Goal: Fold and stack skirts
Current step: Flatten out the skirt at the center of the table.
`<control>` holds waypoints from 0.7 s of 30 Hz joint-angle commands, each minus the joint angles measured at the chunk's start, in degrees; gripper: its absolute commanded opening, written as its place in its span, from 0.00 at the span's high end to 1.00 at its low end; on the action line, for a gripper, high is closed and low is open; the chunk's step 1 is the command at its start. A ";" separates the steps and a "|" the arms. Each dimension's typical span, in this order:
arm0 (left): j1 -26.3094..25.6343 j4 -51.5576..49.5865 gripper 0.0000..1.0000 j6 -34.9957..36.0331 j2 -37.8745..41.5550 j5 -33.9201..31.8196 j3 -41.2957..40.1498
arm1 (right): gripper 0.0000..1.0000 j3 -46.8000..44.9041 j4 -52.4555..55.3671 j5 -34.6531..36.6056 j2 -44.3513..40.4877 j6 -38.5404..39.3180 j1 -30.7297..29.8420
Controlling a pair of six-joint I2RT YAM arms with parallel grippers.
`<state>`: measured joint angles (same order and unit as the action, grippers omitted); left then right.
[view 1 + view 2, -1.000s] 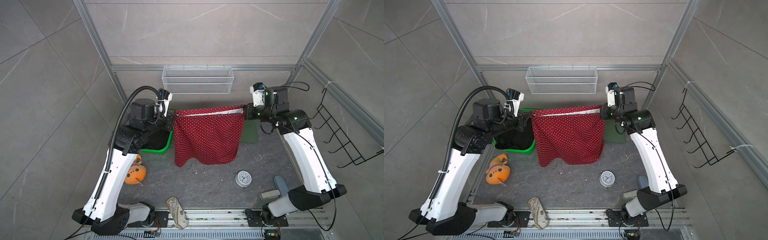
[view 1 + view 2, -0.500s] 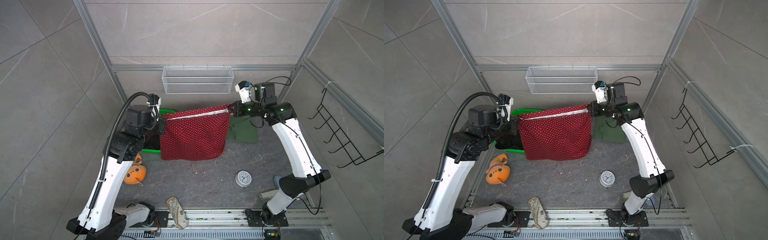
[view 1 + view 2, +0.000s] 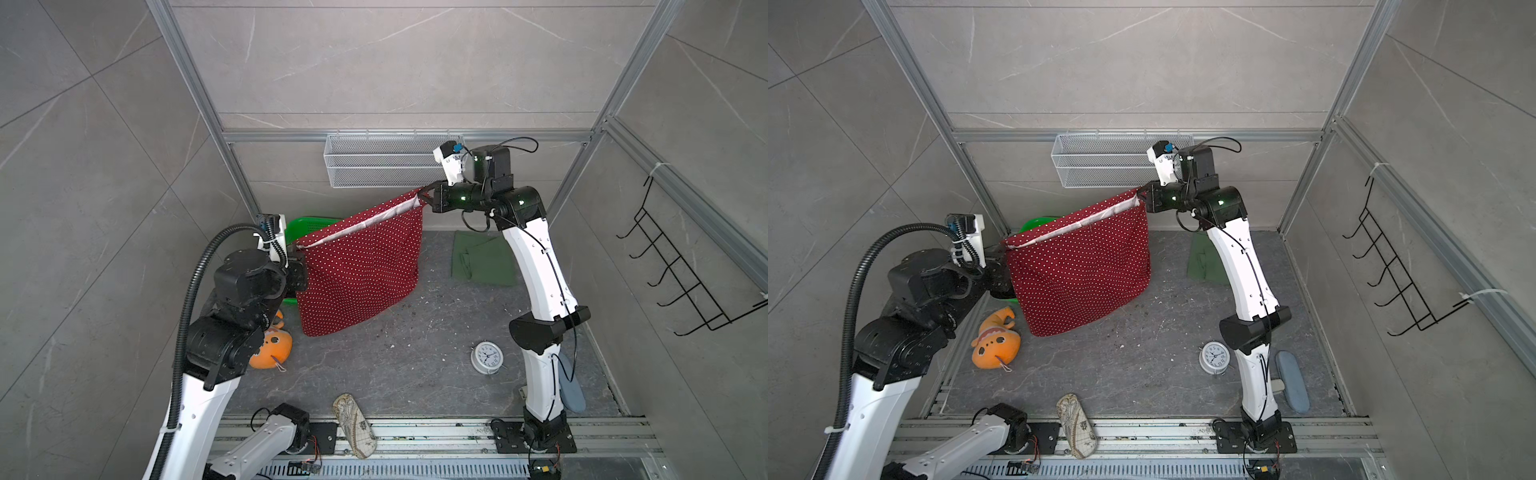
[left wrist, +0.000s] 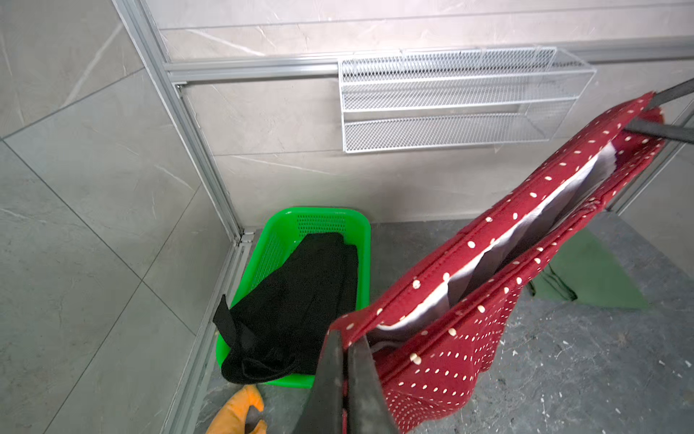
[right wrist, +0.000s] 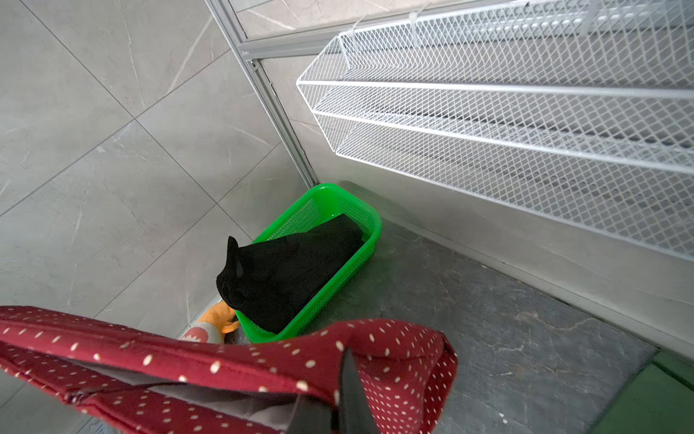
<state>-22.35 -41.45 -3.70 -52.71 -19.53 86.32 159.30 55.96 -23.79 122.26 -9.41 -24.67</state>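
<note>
- The left claw [image 4: 348,340] is clamped tight on one waistband corner of the red skirt [image 3: 361,266].
- The right claw [image 3: 423,196] pinches the opposite waistband corner, higher up and near the wire shelf [image 3: 390,166].
- The red skirt hangs stretched between them. Its waistband slants up toward the right claw and its white lining shows. I cannot tell whether the hem touches the worktop [image 3: 415,353].
- The green skirt [image 3: 484,259] lies folded flat on the worktop at the back, beside the right arm.
- The black skirt [image 4: 300,300] lies crumpled in the basket [image 4: 362,233], with one end over the rim.
- An orange plush [image 3: 996,345] lies just beside the basket.
</note>
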 commanded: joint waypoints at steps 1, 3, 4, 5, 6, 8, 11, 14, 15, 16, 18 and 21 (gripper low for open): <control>0.74 1.99 1.00 -1.88 0.80 -2.01 -0.20 | 1.00 -5.42 1.02 5.14 -1.62 -0.30 2.05; 0.75 -0.12 1.00 -3.10 0.65 1.03 -0.53 | 1.00 -13.21 1.18 6.90 -4.12 0.73 2.66; 0.72 -0.72 1.00 -3.67 0.67 2.87 -1.09 | 1.00 -16.91 0.74 7.95 -5.56 1.13 3.05; 0.73 -1.20 1.00 -4.20 0.74 5.13 -1.70 | 1.00 -21.41 0.07 9.26 -7.32 1.49 3.41; 0.76 -1.49 1.00 -4.90 0.76 7.09 -2.66 | 1.00 -25.69 -0.83 10.25 -9.18 1.76 3.93; 0.69 -1.53 1.00 -6.02 0.50 12.29 -4.46 | 1.00 -33.48 -3.34 11.51 -13.05 1.78 5.21; 0.66 -0.02 1.00 -8.35 -0.25 22.08 -8.03 | 1.00 -43.33 -5.62 13.88 -18.43 1.68 7.57; 0.68 2.79 1.00 -10.22 -0.95 31.25 -11.85 | 1.00 -50.34 -6.19 18.16 -23.02 1.87 9.79; 0.72 3.97 1.00 -11.05 -1.07 34.23 -13.16 | 1.00 -52.17 -6.30 19.47 -24.35 2.11 10.38; 0.73 5.19 1.00 -11.90 -1.15 36.45 -14.31 | 1.00 -53.41 -6.16 20.94 -25.51 2.31 11.04; 0.68 6.89 1.00 -12.95 -1.55 39.63 -15.79 | 1.00 -54.68 -5.95 22.60 -26.85 2.89 11.90; 0.72 8.15 1.00 -13.50 -2.37 40.45 -16.31 | 1.00 -53.61 -5.77 22.17 -26.74 3.51 12.43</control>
<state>-22.48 -37.34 -14.63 -56.01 17.72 68.90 105.54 52.45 -9.10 96.29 -7.35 -14.22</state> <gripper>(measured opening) 0.045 0.056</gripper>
